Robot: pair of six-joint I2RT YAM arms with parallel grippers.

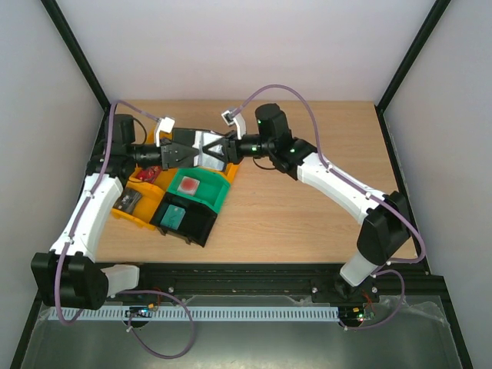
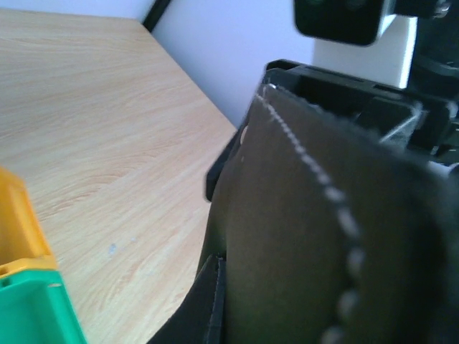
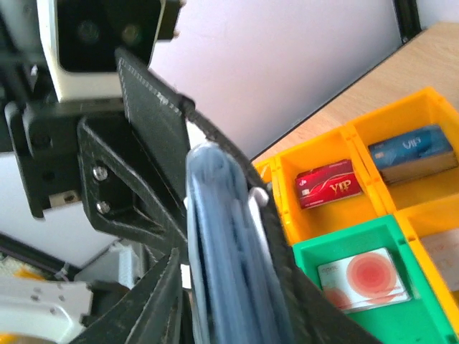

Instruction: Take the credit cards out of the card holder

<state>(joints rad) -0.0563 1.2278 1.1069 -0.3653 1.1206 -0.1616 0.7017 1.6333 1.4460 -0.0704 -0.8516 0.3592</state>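
Left gripper (image 1: 178, 151) is clamped on the black stitched flap of the card holder (image 1: 201, 144), and the right gripper (image 1: 217, 147) is opening at its opposite side. You see the two grippers facing each other with the holder between them, lifted above the far edge of the bins. From the right wrist camera you view the holder edge-on, its pale blue-grey pocket faces (image 3: 229, 244) stacked beside the black flap; whether a card sits in them cannot be told. Below it, a red VIP credit card (image 3: 328, 183) lies in one compartment of the yellow bin (image 3: 373, 120). A blue VIP card (image 3: 412, 152) lies in the next compartment, and a white card with red circles (image 3: 364, 279) lies in the green bin (image 3: 337, 235). A black bin (image 1: 201, 227) stands just beside the green one on the wooden table (image 1: 307, 200).
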